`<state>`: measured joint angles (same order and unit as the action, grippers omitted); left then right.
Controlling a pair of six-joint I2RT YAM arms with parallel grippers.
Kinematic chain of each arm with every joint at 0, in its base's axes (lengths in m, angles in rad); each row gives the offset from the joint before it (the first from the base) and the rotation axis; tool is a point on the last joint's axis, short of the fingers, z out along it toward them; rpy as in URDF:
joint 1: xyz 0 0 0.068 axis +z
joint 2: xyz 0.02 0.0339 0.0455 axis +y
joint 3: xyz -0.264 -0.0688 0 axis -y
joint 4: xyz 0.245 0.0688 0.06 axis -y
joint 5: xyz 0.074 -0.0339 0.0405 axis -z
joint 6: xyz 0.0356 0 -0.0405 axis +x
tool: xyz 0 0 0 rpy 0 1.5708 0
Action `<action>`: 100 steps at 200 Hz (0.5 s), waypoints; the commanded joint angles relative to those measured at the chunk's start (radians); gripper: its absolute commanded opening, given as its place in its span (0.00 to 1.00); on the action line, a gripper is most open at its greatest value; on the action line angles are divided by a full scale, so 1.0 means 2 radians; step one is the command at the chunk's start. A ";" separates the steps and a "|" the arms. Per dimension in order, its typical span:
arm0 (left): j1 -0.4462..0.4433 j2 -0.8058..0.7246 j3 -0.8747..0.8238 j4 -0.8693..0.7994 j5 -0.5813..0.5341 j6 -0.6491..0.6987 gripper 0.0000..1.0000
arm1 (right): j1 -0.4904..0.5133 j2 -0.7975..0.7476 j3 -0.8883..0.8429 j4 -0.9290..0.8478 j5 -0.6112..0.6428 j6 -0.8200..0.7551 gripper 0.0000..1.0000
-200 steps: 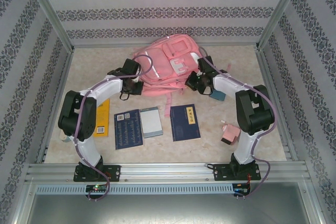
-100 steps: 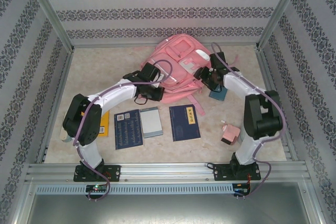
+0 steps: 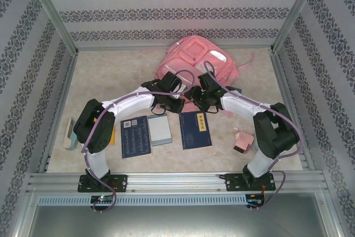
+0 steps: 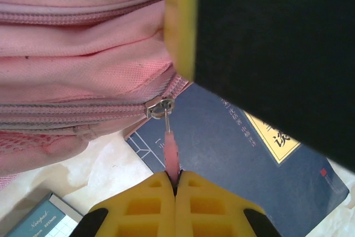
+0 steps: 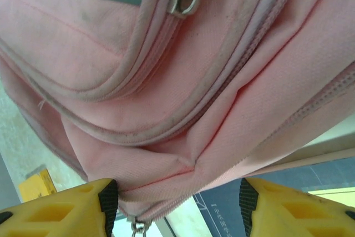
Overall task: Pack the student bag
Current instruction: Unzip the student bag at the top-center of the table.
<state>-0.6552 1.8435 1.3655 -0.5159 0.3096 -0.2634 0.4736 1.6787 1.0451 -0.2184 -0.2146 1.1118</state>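
Pink student bag (image 3: pixel 197 62): lies upper centre of the overhead frame. Both wrists cover its near edge. The wrist views cut it off on some sides, so only seams and zips read.
Left gripper (image 4: pixel 176 184): clenched on the pink zip pull (image 4: pixel 171 148), which hangs from a metal slider (image 4: pixel 160 106). A black-and-yellow block blots out the upper right of that view.
Right gripper (image 5: pixel 177 206): released, fingers spread either side of a fold of bag fabric. Whether the fabric touches them is hard to judge.
Yellow book (image 3: pixel 111 135): mostly under the left arm.
Teal item (image 3: pixel 236 90): just right of the bag, half hidden by the right arm.
Row below the grippers: blue booklet (image 3: pixel 135 136), notepad (image 3: pixel 159 129), dark blue book (image 3: pixel 195 130). A pink box (image 3: pixel 243 141) sits lower right.
Since a second ago: the bag has slid toward the upper right. Both grippers have drawn together at its near edge. The left elbow has swung inward, uncovering a pale object (image 3: pixel 69 133) at the left edge.
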 commanded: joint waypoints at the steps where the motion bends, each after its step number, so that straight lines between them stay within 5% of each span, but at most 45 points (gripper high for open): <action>1: -0.022 -0.007 0.005 -0.026 0.024 0.008 0.00 | 0.001 0.015 0.009 0.022 0.013 0.030 0.61; 21: -0.024 -0.009 -0.001 -0.025 0.019 0.006 0.00 | 0.000 0.026 0.017 0.022 0.020 0.031 0.54; 72: -0.022 0.000 0.007 -0.063 -0.059 0.010 0.00 | -0.010 0.024 0.013 0.012 0.036 0.022 0.00; 100: 0.003 0.011 0.010 -0.090 -0.108 0.010 0.00 | -0.028 0.005 -0.004 0.011 0.038 0.007 0.00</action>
<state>-0.6743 1.8442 1.3663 -0.5388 0.1951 -0.2596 0.4690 1.7309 1.0618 -0.1982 -0.2100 1.1709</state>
